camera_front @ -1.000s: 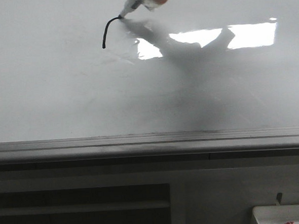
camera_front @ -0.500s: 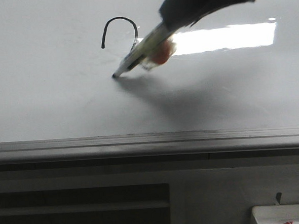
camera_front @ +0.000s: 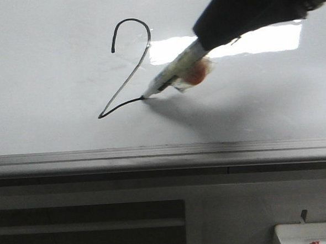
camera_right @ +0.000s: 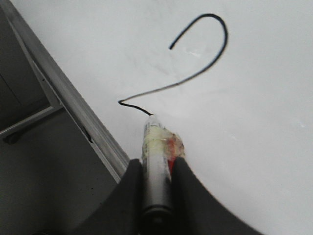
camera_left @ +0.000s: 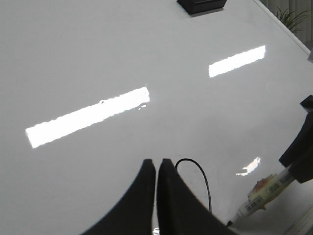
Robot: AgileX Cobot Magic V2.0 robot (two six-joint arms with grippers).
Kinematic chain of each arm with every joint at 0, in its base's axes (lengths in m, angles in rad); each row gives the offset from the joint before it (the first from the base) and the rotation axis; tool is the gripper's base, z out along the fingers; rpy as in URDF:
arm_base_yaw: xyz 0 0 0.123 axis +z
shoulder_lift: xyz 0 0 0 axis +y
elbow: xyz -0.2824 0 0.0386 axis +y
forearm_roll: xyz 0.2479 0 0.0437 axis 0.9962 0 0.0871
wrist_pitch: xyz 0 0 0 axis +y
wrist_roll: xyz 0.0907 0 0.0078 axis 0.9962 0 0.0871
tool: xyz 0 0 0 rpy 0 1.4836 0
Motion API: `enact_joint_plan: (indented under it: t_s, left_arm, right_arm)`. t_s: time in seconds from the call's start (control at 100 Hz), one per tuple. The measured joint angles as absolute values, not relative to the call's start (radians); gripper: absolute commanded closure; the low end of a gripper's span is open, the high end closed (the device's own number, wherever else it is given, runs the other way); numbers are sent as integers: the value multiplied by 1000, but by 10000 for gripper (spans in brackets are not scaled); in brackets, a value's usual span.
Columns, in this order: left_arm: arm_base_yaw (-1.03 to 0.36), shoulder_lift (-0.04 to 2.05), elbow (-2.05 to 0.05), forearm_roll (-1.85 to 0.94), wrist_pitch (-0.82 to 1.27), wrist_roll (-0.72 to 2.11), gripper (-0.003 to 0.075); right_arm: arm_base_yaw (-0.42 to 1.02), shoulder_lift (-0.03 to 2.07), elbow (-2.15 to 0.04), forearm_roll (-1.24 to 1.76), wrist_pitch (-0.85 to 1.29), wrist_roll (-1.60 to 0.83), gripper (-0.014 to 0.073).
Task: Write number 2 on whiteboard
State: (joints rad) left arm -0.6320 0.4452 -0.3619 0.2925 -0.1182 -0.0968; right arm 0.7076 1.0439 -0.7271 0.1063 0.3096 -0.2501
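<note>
The whiteboard (camera_front: 49,79) fills the front view, glossy white with a bright reflection. On it is a black number 2 (camera_front: 140,62): hooked top, long diagonal, and a short stretch of base line. It also shows in the right wrist view (camera_right: 205,68) and partly in the left wrist view (camera_left: 200,178). My right gripper (camera_right: 157,164) is shut on a marker (camera_front: 174,74), taped with an orange bit, its tip touching the board at the end of the base line. My left gripper (camera_left: 156,164) is shut and empty above the board, left of the hook.
The board's grey metal lower frame edge (camera_front: 165,155) runs across the front view and shows in the right wrist view (camera_right: 63,103). A small white tray (camera_front: 308,235) sits at the bottom right. A dark block (camera_left: 201,5) rests at the board's far edge.
The marker has drawn the hook, run down the diagonal to the lower left corner, and turned right along the base line. The right arm has come further into view. The left gripper cannot be compared.
</note>
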Motion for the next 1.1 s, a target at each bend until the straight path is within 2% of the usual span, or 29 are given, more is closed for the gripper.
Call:
enact_joint_plan:
  t_s: [0.19, 0.34, 0.44, 0.56, 0.66, 0.81, 1.1]
  left_arm:
    - [-632, 445, -362, 292, -120, -97, 741]
    - [-632, 445, -362, 318, -120, -97, 726]
    - [-659, 447, -362, 376, -124, -97, 624]
    - [-744, 485, -362, 450, -139, -97, 438]
    - [-836, 563, -362, 504, -141, -97, 360]
    - [-942, 710, -362, 601, -144, -97, 363]
    - [-955, 891, -428, 656, -175, -97, 363]
  right_arm:
    - [692, 965, -690, 102, 337, -250, 654]
    - [762, 898, -688, 96, 335, -250, 654]
    - [821, 865, -688, 96, 343, -250, 654]
    - [895, 857, -692, 76, 391, -255, 654]
    - [947, 863, -704, 65, 419, -269, 654]
    - [995, 892, -754, 49, 464, -274, 654]
    - [1014, 935, -833, 45, 497, -276, 654]
